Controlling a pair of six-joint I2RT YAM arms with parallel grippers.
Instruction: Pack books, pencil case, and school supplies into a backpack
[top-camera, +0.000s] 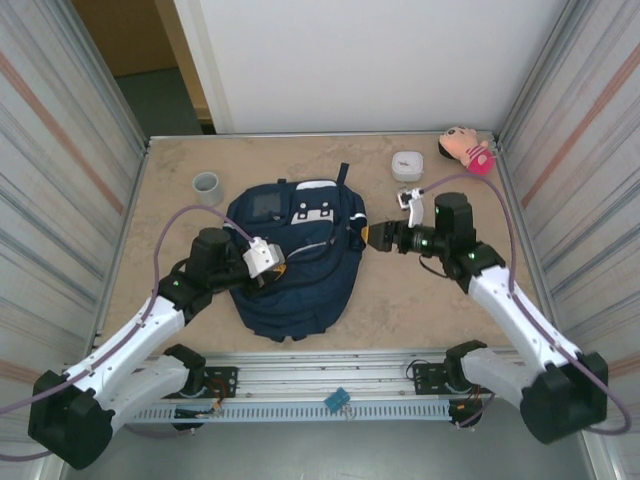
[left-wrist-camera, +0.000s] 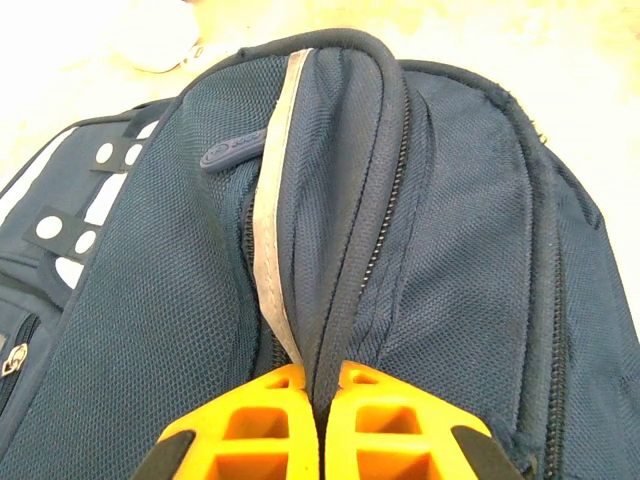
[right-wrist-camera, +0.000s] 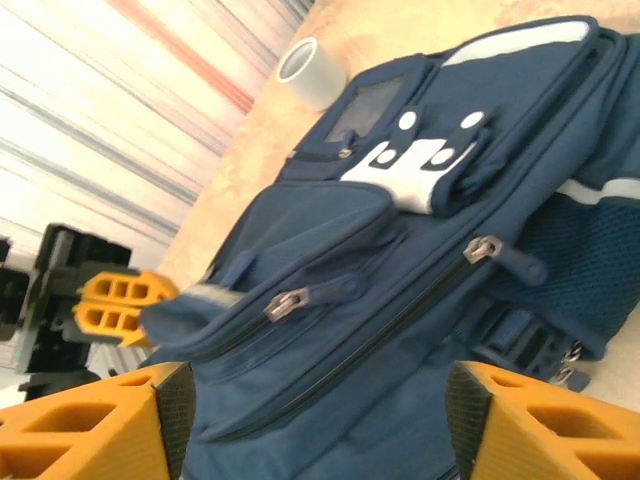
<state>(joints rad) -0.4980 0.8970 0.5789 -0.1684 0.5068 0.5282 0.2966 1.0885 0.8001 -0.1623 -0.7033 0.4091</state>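
One backpack (top-camera: 300, 300) lies between the fingers: the left gripper (left-wrist-camera: 320, 385) pinches a fabric fold, and the right gripper (top-camera: 372, 238) gapes wide beside it. Beyond them sit one grey cup (top-camera: 206, 186), one white box (top-camera: 407, 165) and one plush toy (top-camera: 465, 148); the backpack's contents are hidden.

Navy backpack (top-camera: 292, 265), flat, centre of table (top-camera: 410, 305). Left gripper (top-camera: 276, 264) on its left flank; right gripper (top-camera: 370, 237) just beside its right edge. Far side: grey cup (top-camera: 206, 186), white box (top-camera: 407, 165), pink plush toy (top-camera: 466, 149).

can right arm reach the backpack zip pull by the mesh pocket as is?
Likely yes: the right tool is open and faces the backpack, and that zip pull lies ahead with nothing in front.
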